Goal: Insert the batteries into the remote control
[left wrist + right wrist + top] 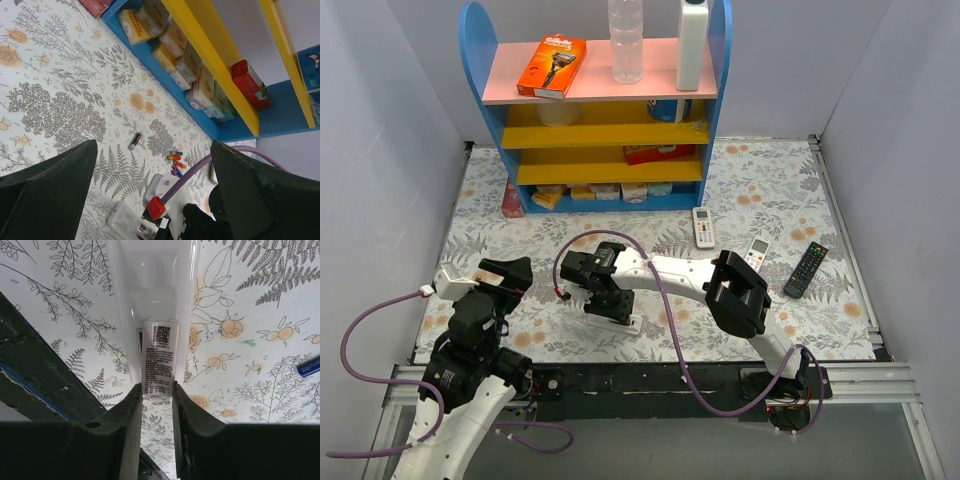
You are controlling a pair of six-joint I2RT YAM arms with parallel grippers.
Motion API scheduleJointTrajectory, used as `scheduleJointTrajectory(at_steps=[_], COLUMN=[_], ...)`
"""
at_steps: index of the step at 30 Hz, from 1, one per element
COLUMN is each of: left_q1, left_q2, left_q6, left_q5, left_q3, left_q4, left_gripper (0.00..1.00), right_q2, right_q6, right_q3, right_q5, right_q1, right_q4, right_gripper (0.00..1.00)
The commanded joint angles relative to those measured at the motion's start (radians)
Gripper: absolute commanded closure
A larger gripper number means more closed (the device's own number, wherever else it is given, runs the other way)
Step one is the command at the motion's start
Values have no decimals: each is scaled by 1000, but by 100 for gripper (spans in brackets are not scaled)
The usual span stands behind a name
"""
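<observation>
My right tool (157, 390) is clamped on the near end of the remote control (150, 300). Its two fingers (131, 410) press on either side of the narrow labelled part. In the right wrist view the remote control's long axis runs from 6 to 12 o'clock, in line with the tool, and it seems to lie along the desk (260, 315). One blue battery (309, 366) sits at 3 o'clock of that grip, well apart from the remote control.

My left tool (154, 145) stands wide apart and holds nothing. In its own view the batteries (174, 161) show as a small red and blue cluster in the gap between the fingers. A dark battery (135, 141) lies near the cluster at its 10 o'clock, with its axis running from 1 to 7 o'clock.

The left arm is free with the cells ahead of it, so I judge the fetching is its job while the right steadies the remote control. A cell's axis would have to line up with the bay. I cannot tell whether the compartment is open or holds anything.

The shelf (595, 85), at 12 o'clock of the desk, carries a razor box and two bottles on top and small packets lower down.
</observation>
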Motion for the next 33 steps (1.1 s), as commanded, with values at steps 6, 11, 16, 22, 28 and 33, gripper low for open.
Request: scheduleJointTrajectory(at_steps=[6, 11, 16, 22, 28, 33], left_q1=[3, 3, 3, 3, 3, 3], left_q2=[16, 19, 16, 16, 16, 14], left_q6=[15, 16, 16, 16, 18, 19], left_q5=[-3, -2, -2, -2, 0, 0], left_q3=[-7, -5, -5, -7, -7, -7], left_q4=[11, 11, 11, 12, 12, 12], left_gripper=[2, 2, 2, 2, 2, 2], right_q2=[-22, -20, -22, -20, -3, 1], right_q6=[4, 4, 5, 4, 5, 1], right_q3=[7, 12, 23, 31, 37, 43], right_q5=[10, 11, 8, 6, 6, 20], right_q1=[8, 8, 8, 8, 8, 10], right_q4=[-51, -54, -62, -57, -46, -46], right_gripper=[99, 99, 99, 99, 99, 99])
